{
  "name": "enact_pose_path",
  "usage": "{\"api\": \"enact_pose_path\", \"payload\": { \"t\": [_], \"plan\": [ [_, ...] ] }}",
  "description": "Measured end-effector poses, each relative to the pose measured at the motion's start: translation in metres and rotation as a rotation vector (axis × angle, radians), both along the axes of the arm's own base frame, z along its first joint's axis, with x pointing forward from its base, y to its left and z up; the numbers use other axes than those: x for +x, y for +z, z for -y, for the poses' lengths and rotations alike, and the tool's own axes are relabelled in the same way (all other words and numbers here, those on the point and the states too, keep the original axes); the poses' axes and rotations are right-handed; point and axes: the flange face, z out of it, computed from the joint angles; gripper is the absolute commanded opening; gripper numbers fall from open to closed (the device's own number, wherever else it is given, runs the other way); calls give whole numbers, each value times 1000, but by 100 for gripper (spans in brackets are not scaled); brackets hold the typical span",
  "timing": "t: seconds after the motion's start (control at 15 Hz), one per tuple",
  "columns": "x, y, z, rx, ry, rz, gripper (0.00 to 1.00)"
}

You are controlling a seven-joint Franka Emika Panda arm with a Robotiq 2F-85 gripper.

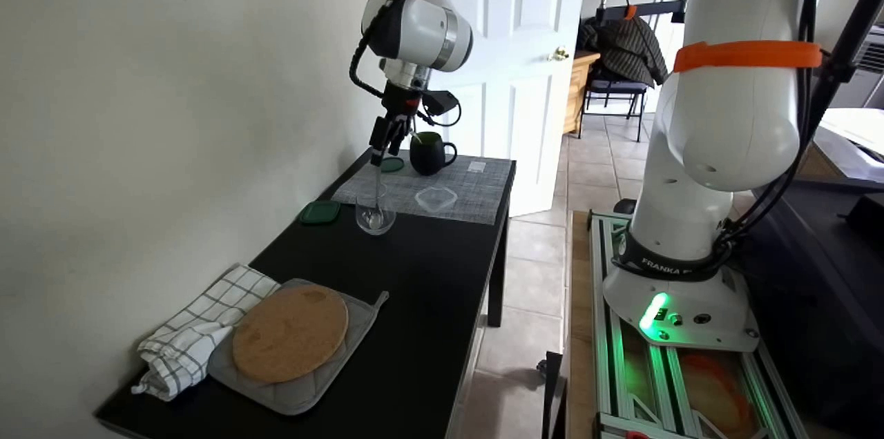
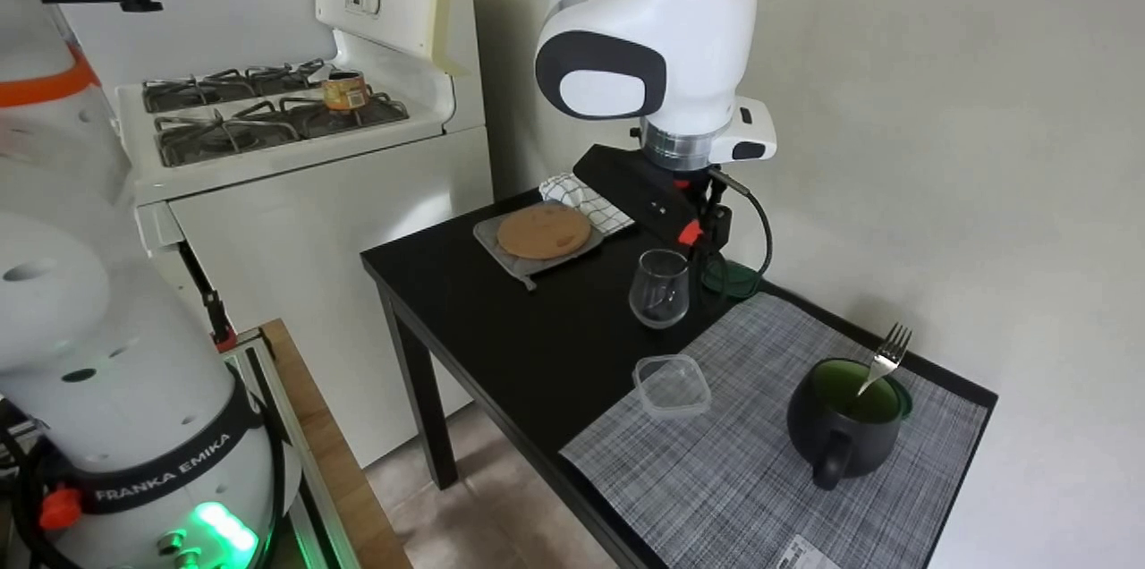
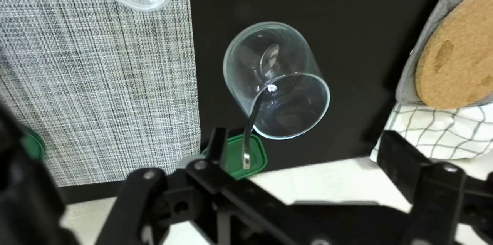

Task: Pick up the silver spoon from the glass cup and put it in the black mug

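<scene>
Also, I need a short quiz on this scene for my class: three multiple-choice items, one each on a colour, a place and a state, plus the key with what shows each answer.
1. What colour is the inside of the black mug?
A) White
B) Red
C) Green

2. Where is the silver spoon?
A) In the glass cup
B) In the black mug
C) On the checked dish towel

3. How do the jaws stand?
A) Shut on the silver spoon
B) Open
C) Shut on the rim of the glass cup

Key:
1: C, since an exterior view looks into the mug and shows a green interior.
2: A, since the wrist view shows the bowl inside the glass cup and the handle leaning out over its rim.
3: B, since the wrist view shows them spread wide apart.
</scene>
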Motion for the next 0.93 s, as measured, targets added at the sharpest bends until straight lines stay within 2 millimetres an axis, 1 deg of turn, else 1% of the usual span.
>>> {"api": "enact_pose_path", "payload": {
  "t": [0.07, 0.13, 0.2, 0.27, 0.4, 0.47, 0.53, 0.6, 0.67, 0.73, 0.8, 0.87, 0.93],
  "plan": [
    [1, -3, -1, 6, 9, 5, 97],
    [3, -6, -2, 11, 17, 10, 81],
    [5, -8, -3, 16, 24, 16, 77],
    [7, -11, -3, 20, 28, 20, 79],
    [11, -16, -2, 29, 32, 28, 71],
    [13, -19, -1, 30, 32, 33, 73],
    [15, -22, 0, 30, 29, 35, 68],
    [17, -24, 2, 28, 25, 39, 67],
    [19, -26, 3, 24, 19, 43, 67],
    [21, -28, 5, 18, 11, 48, 70],
    [23, -29, 8, 1, 0, 57, 67],
    [24, -30, 11, -16, -12, 65, 67],
    [26, -31, 12, -27, -21, 72, 64]
  ]
}}
